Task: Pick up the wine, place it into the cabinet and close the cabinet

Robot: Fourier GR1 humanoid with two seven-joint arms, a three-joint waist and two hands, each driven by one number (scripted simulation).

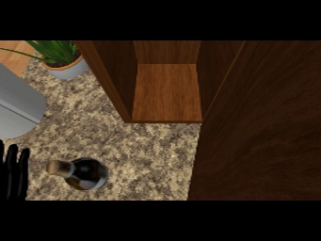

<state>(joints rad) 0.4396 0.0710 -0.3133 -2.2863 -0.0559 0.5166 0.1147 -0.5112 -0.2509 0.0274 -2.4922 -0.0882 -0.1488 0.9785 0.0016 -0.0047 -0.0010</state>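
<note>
Resting at the lower left edge of the head view, the left hand (4,172) stands with its black fingers straight and pointing up, released and holding nothing; the right hand does not show at all. Just to the right of that hand, apart from it, the wine (85,173) stands upright on the counter (142,150), seen from above so that its cork-coloured top leans toward the hand and its dark glass body sits round beneath it. It is untouched and outside the cabinet, on the speckled stone near the view's lower edge

Beyond the bottle, up and to the right, the cabinet (166,92) stands open: its wooden shelf floor shows bare between 2 dark side walls. The cabinet door (274,127) is swung wide open and fills the right side of the view as a broad dark wooden panel reaching down to the lower edge

At the far left a grey rounded appliance (6,103) sits on the counter, and behind it a potted plant (62,59) with green leaves stands in a pale pot near the cabinet's left wall
</note>
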